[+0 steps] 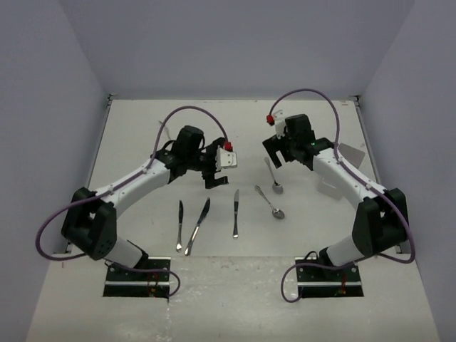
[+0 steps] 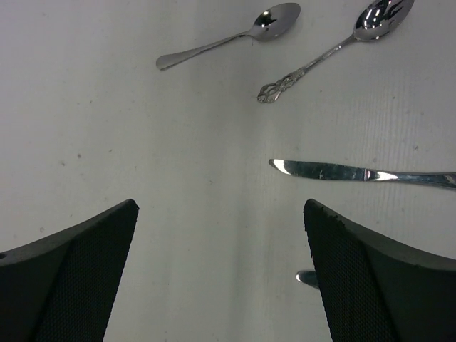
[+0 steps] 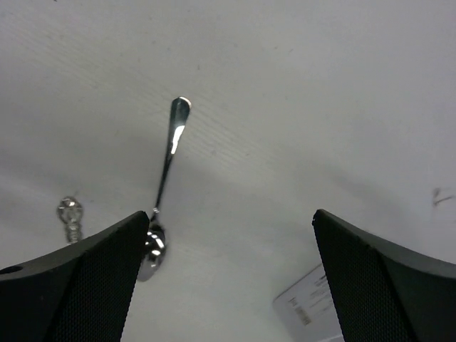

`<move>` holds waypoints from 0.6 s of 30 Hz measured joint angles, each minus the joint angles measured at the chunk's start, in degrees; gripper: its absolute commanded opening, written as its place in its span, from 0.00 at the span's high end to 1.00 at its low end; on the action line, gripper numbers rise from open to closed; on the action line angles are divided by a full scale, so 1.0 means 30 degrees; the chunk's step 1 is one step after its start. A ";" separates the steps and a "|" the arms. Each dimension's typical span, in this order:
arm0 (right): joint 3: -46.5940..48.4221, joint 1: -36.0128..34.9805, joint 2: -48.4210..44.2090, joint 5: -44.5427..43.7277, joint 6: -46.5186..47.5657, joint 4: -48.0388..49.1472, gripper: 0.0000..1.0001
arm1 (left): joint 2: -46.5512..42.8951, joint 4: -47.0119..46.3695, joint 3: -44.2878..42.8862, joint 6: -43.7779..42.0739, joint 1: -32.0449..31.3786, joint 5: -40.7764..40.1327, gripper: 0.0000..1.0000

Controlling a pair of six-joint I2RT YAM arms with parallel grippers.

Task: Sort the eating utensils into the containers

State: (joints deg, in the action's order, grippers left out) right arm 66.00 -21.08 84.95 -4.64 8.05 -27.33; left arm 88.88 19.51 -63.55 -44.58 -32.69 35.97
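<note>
left pincer (image 2: 219,205) released, knife (image 2: 356,173) ahead-right | right pincer (image 3: 231,214) released, spoon (image 3: 172,142) ahead-left

Bright, even overhead light, soft shadows, glare on the spoons (image 2: 274,20), wrist views slightly soft.

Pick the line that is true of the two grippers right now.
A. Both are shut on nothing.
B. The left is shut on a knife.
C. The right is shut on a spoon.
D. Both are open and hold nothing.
D: in the wrist views the left gripper and the right gripper stand wide open with nothing between them, while the knife and the spoon lie flat on the table.
</note>
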 measured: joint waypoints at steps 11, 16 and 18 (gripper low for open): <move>0.8743 0.3279 0.2280 0.7686 1.6640 -0.0903 0.01 | -0.6681 -0.5217 0.5326 0.5501 0.0044 -0.2040 0.00; 1.1009 0.3031 0.4386 0.7701 2.3897 -0.5195 0.01 | -0.8364 -0.5697 0.6528 0.8087 0.0015 -0.3293 0.00; 1.1285 0.2980 0.5756 0.7045 2.6075 -0.6885 0.01 | -0.8451 -0.5843 0.6710 0.9071 -0.0029 -0.3745 0.00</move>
State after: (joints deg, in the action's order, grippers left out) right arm 99.85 -12.14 102.21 16.49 86.28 -47.99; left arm 63.53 1.98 -43.42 -17.37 -32.77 24.73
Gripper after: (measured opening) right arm 0.990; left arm 0.999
